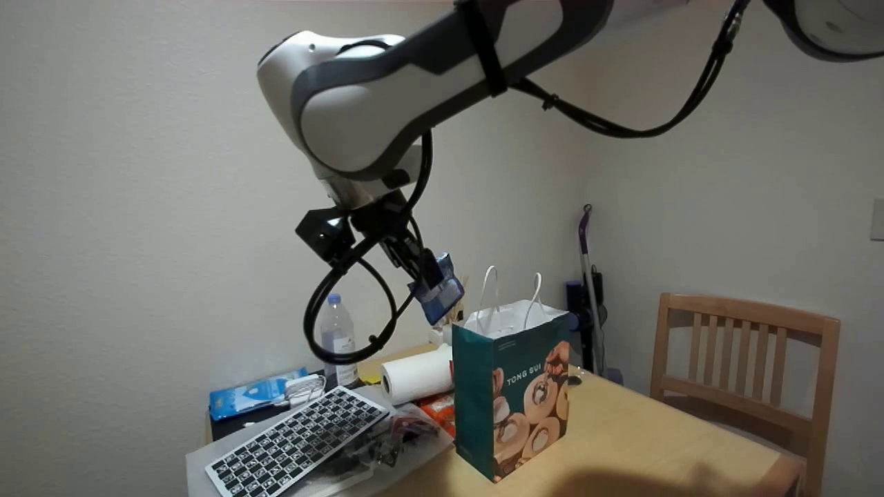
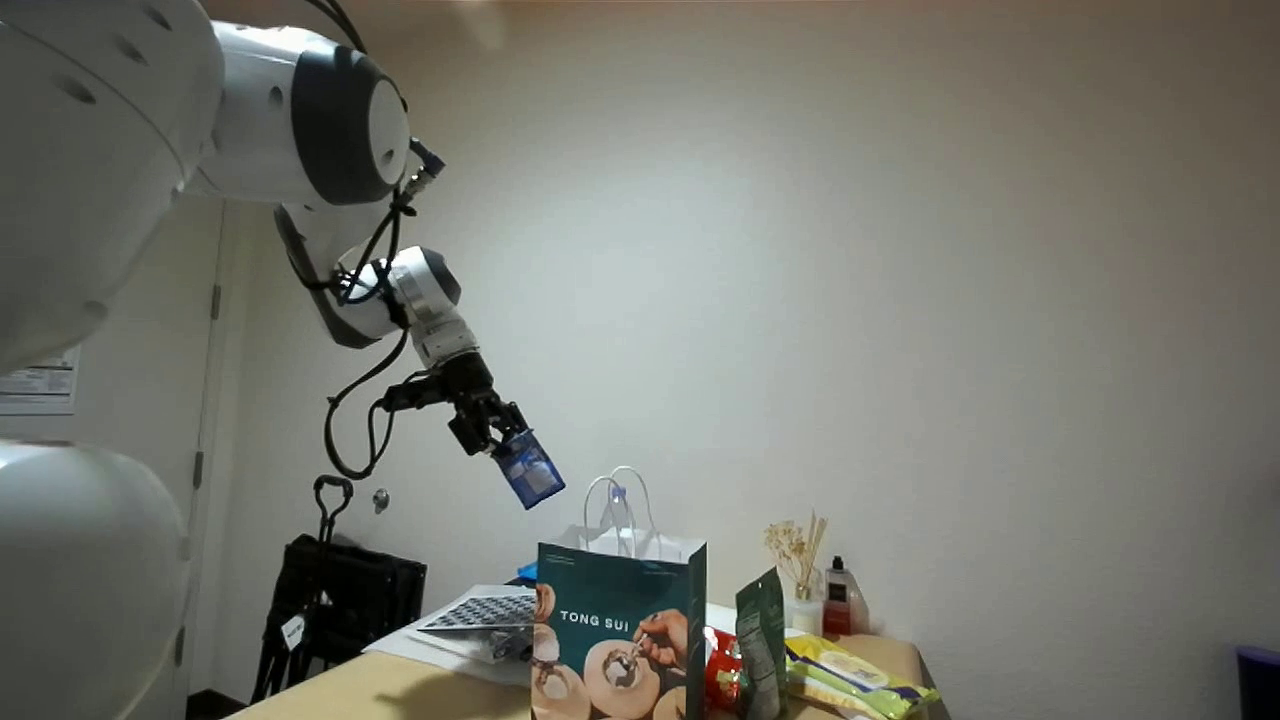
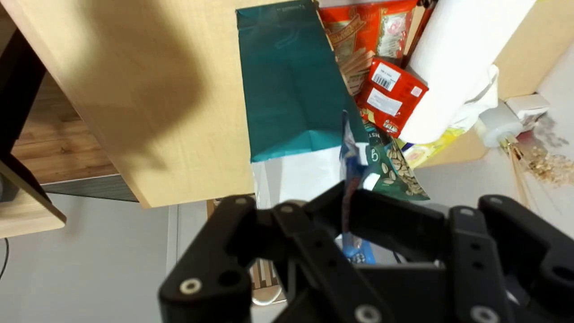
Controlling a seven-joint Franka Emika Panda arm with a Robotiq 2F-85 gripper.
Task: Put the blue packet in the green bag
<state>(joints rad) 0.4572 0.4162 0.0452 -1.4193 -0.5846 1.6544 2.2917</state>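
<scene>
My gripper (image 1: 429, 272) is shut on the blue packet (image 1: 445, 304), which hangs tilted downward from the fingertips in the air. The packet also shows in an exterior view (image 2: 532, 472), below the gripper (image 2: 503, 432). In the wrist view the packet (image 3: 351, 154) is seen edge-on, pinched between the fingers (image 3: 350, 199). The green bag (image 1: 476, 400) stands upright on the table with its white handles up and its mouth open. In both exterior views the packet is left of the bag's handles; in an exterior view the bag (image 2: 620, 590) has its rim below the packet. The bag's inside bottom is hidden.
Close to the bag are a paper roll (image 1: 418, 374), red packets (image 3: 392, 96) and a green nut pouch (image 2: 762, 645). A keyboard-patterned sheet (image 1: 297, 442), a bottle (image 1: 338, 335) and a flat blue-and-white pack (image 1: 252, 395) lie or stand farther off. A chair (image 1: 746, 345) stands beyond the table.
</scene>
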